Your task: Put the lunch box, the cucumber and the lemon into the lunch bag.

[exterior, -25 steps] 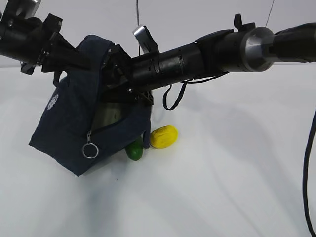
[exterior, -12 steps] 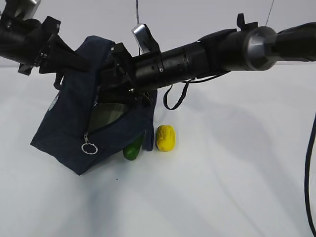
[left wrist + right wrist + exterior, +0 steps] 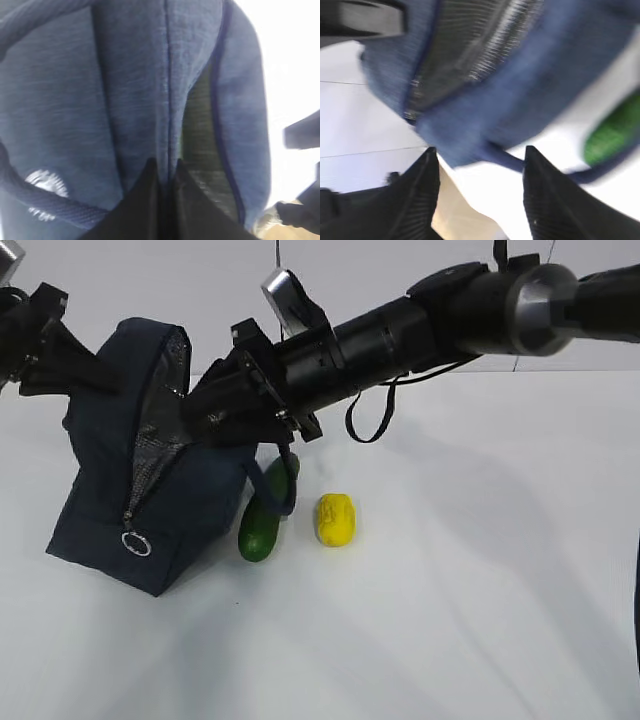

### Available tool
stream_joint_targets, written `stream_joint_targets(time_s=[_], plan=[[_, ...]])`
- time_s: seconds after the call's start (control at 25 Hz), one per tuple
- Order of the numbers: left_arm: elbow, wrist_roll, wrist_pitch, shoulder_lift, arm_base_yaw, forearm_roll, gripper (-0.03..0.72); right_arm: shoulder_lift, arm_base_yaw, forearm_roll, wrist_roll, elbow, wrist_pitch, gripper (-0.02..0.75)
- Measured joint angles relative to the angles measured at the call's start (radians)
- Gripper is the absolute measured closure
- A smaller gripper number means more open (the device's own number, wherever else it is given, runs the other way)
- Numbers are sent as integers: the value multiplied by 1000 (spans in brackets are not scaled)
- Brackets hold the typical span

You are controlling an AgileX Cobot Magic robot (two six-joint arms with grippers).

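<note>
The navy lunch bag [image 3: 190, 495] stands tilted on the white table, its zipper ring pull [image 3: 136, 543] hanging low at the front. My left gripper [image 3: 75, 365] is shut on the bag's top fabric [image 3: 125, 75], fingertips pinched on a seam [image 3: 165, 162]. Just outside the bag's dark opening, my right gripper [image 3: 205, 410] is open; a bag handle [image 3: 507, 156] passes in front of its tips [image 3: 480, 150], and nothing is held. The cucumber [image 3: 262, 520] lies on the table just right of the bag and shows green in the right wrist view [image 3: 615, 132]. The lemon [image 3: 336, 519] sits beside it. The lunch box is hidden.
White tabletop [image 3: 470, 590] stretches to the right and front of the lemon. The right arm [image 3: 430, 320] reaches in from the upper right above the cucumber, with a black cable loop [image 3: 370, 420] dangling under it.
The bag has swung left and more upright, its opening narrowing so the pale contents no longer show. My right gripper stayed near the opening. The cucumber is more exposed; the lemon turned on end.
</note>
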Motion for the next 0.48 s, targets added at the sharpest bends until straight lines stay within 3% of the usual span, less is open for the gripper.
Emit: stream_joint_targets(time_s=[0.48], plan=[[0,-113,-28,5,45,195,688,-50,-1,-555,371,-180,32,328]])
